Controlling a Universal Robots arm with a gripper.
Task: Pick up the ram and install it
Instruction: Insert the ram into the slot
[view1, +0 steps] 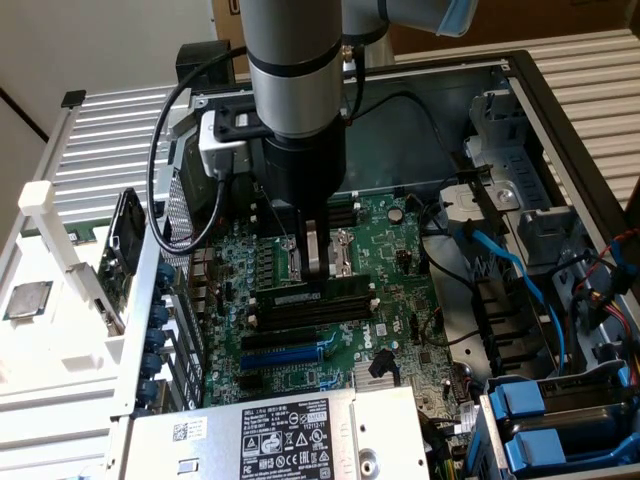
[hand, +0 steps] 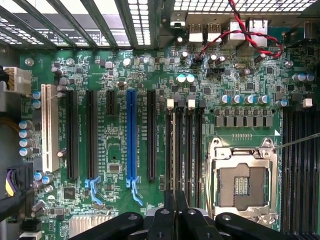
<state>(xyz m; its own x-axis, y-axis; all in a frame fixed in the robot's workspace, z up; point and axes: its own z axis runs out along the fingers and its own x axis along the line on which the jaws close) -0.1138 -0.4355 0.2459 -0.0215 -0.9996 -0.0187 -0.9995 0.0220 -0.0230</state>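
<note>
1. Exterior view: one arm. My fingers (view1: 318, 268) are narrow, pinched on the top edge of the one ram (view1: 345, 290). It stands lengthwise at the memory slots on the motherboard (view1: 400, 300), inside the open case (view1: 520, 90).
2. Wrist view, counted: four black memory slots (hand: 183, 150) left of the CPU socket and more at the right edge, two white end clips (hand: 191, 103), one blue slot (hand: 131, 140), one white slot (hand: 49, 127), one CPU socket (hand: 242, 182).
3. Exterior view: two blue drive caddies (view1: 520, 400).
4. Writing: the power supply label (view1: 300, 440) reads "DELL" at its corner. The rest is too small to read.
</note>
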